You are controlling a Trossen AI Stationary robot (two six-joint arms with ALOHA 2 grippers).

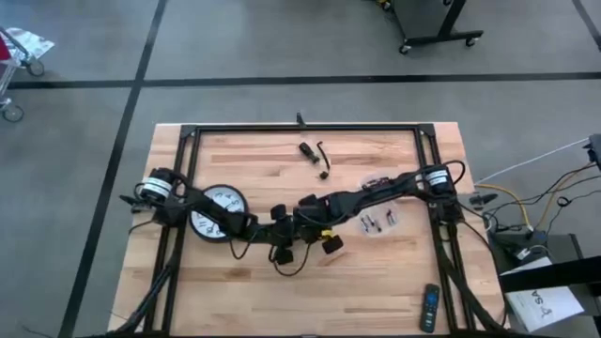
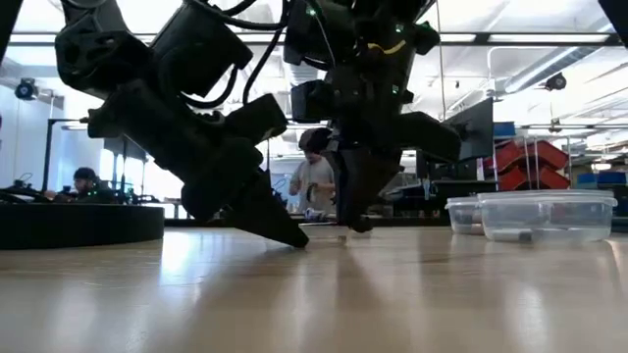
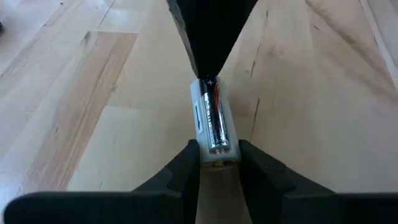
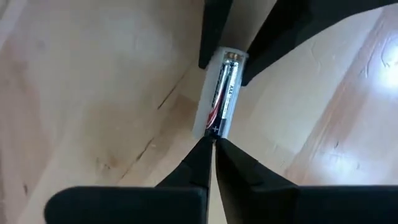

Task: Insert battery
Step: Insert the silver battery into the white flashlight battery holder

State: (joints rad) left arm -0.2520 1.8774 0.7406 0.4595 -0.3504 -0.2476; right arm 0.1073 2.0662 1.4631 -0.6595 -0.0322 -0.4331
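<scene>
A small white battery holder is lying flat on the wooden table, near its middle, just left of centre. A slim battery with a silver and black body is sitting lengthwise in its slot, its plus end pointing away from the left arm. A thin red streak is running along the battery's label inside the holder.

Item, my left wrist view. Holder: white, lying flat on the table, one end clamped between my left gripper's fingers. Battery: seated lengthwise inside the holder, plus mark at its 12 o'clock end. Right gripper: dark tip touching the holder at 12 o'clock, fingers together.
</scene>
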